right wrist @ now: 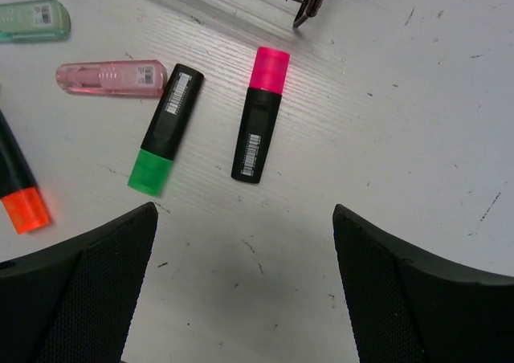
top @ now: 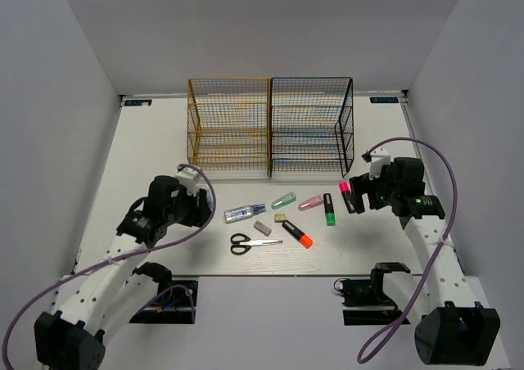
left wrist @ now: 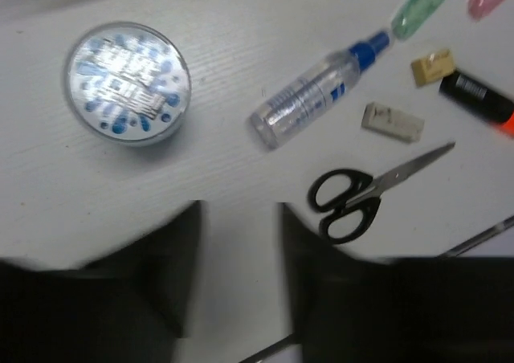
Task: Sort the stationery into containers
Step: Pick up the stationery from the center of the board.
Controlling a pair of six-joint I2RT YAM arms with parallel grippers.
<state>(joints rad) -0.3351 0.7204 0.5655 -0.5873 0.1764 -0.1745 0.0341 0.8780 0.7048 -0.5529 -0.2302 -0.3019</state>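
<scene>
The stationery lies in a loose row in front of the gold rack (top: 229,124) and the black rack (top: 311,124). My left gripper (left wrist: 239,210) is open by a narrow gap with only table between its fingers. Ahead of it to the left lies the round blue-patterned tub (left wrist: 127,82). To its right are the clear blue-capped tube (left wrist: 317,90), the grey eraser (left wrist: 392,122), the tan eraser (left wrist: 432,66) and the scissors (left wrist: 361,198). My right gripper (right wrist: 243,212) is wide open and empty, just short of the pink-capped black highlighter (right wrist: 260,122). The green-capped one (right wrist: 165,130) lies to its left.
A pastel pink highlighter (right wrist: 111,79), a pastel green one (right wrist: 34,19) and an orange-capped black one (right wrist: 20,190) lie left of the right gripper. The black rack's corner foot (right wrist: 309,6) stands just beyond the pink highlighter. White walls enclose the table (top: 147,141).
</scene>
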